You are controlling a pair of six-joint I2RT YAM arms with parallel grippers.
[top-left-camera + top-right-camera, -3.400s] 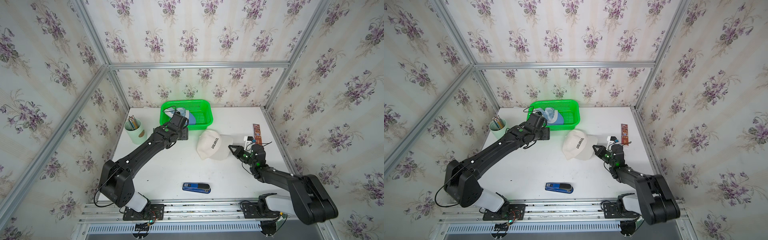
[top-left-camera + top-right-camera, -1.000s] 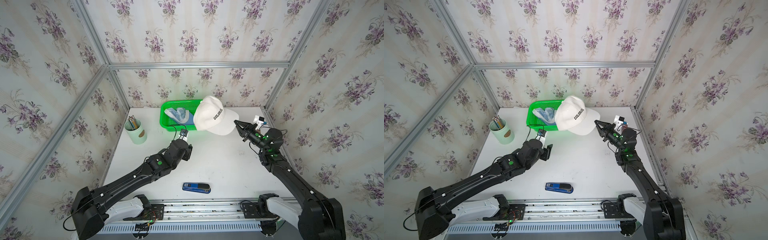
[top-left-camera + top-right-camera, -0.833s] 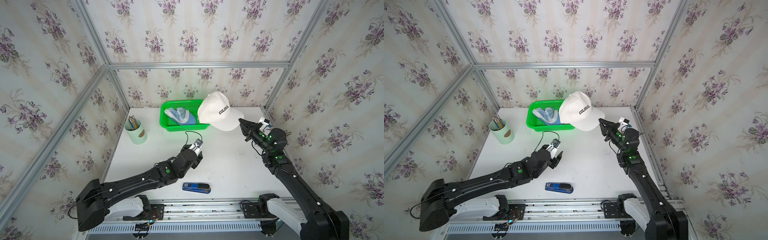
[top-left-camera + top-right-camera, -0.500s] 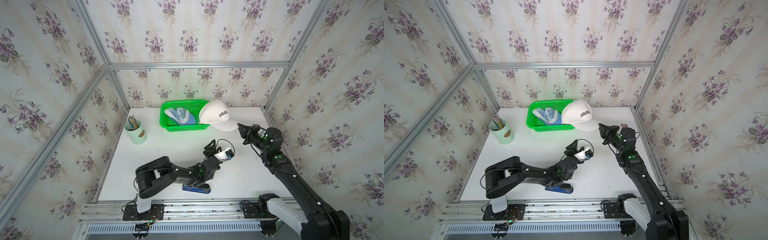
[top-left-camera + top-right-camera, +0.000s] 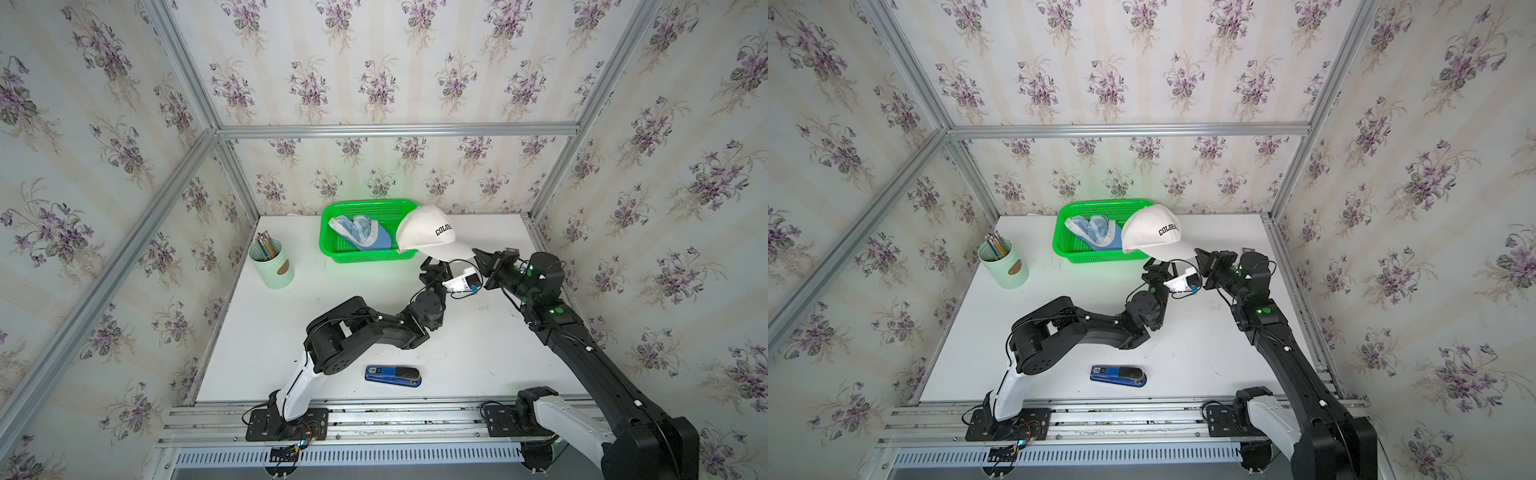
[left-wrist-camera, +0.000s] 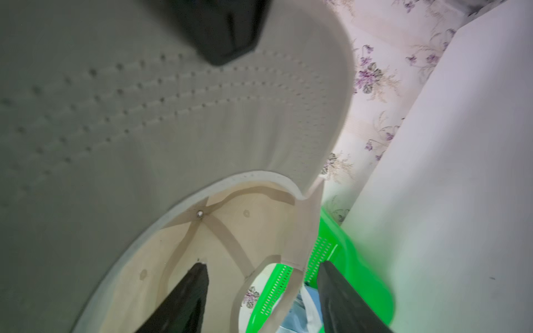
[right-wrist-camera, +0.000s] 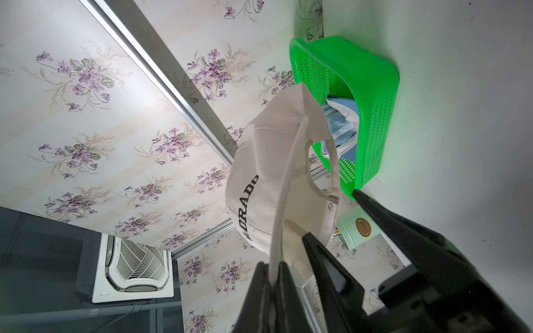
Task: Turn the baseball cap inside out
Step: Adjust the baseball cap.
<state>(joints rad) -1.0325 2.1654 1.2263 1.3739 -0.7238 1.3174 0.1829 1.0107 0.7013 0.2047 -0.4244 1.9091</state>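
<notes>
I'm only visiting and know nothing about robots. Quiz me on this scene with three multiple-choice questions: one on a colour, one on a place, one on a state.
1. The perforated plastic basket is: A red; B green; C yellow.
2. The blue stapler lies: A on the white table, near its front edge; B in the basket; C on the floor.
3. The white baseball cap with black lettering is: A flat on the table; B in the basket; C held in the air.
1 B: its walls are bright green. 2 A: it rests on bare tabletop. 3 C: the shut right gripper pinches its brim, the open left gripper below.
</notes>
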